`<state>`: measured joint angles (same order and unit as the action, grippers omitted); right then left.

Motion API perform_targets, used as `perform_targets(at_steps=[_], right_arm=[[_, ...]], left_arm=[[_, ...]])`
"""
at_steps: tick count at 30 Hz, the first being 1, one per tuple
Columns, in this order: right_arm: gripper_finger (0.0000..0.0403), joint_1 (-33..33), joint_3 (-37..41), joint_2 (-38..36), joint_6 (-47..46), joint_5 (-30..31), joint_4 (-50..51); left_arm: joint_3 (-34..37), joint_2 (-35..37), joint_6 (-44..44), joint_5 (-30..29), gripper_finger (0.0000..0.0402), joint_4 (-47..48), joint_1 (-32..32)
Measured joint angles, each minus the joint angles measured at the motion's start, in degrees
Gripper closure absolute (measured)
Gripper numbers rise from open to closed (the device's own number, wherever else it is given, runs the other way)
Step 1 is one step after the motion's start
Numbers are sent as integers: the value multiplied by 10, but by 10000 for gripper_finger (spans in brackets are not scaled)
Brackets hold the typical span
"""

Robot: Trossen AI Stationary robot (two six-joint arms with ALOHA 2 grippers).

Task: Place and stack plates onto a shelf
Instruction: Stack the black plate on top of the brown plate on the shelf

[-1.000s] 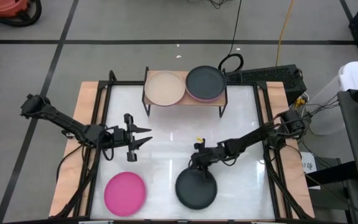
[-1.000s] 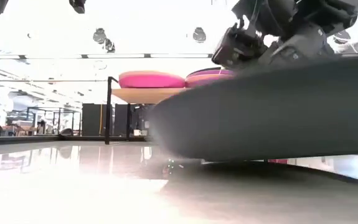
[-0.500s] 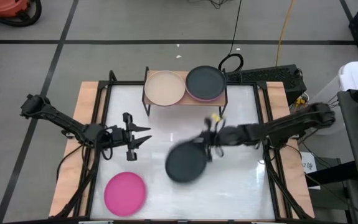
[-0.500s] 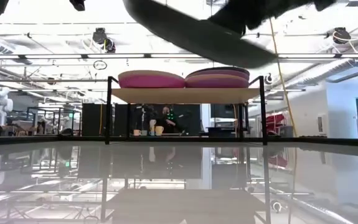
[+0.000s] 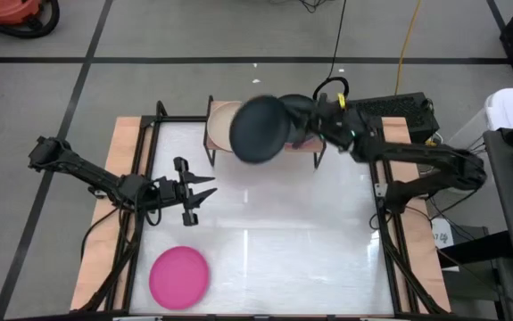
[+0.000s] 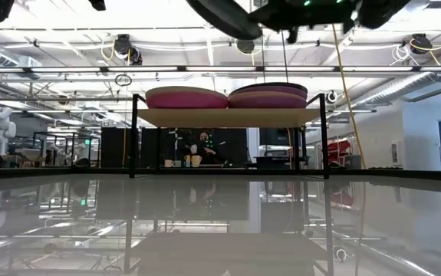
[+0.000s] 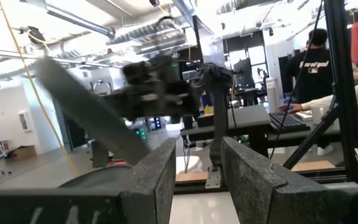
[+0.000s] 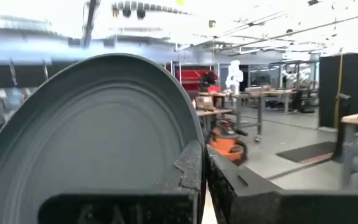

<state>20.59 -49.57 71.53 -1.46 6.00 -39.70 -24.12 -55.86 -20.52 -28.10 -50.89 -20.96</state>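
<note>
The right gripper [image 5: 293,123] is clamped on the rim of a dark grey plate [image 5: 258,129], holding it in the air above the shelf [image 6: 228,116], over the beige plate [image 5: 223,118]. The left gripper [image 5: 204,190] hovers over the table's [image 5: 274,241] left side, fingers apart and empty, with a hot pink plate [image 5: 179,275] lying near the front edge.

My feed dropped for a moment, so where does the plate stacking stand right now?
Done: the shelf already carries two stacks, beige on top of one and purple-rimmed plates on the other. In hand: the right gripper, jaws shut on a dark grey plate, holds it above the shelf. Left: a hot pink plate lies on the table. The left gripper waits open over the table's left side.
</note>
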Motion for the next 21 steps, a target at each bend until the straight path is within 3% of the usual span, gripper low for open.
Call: perform_targets(at_steps=[4,9,13,21], right_arm=[[403,71,-68,83,-61,-71,-13],[403,98,-174,188,-82,-142,63],[403,98,-217,249,-60,-136,120],[389,110,-222,294,-67,-103,113]], left_arm=[[0,0,0,3,266,0,3],[0,0,0,4,266,0,3],[0,0,2,4,266,2,3],[0,0,7,4,266,6,3]])
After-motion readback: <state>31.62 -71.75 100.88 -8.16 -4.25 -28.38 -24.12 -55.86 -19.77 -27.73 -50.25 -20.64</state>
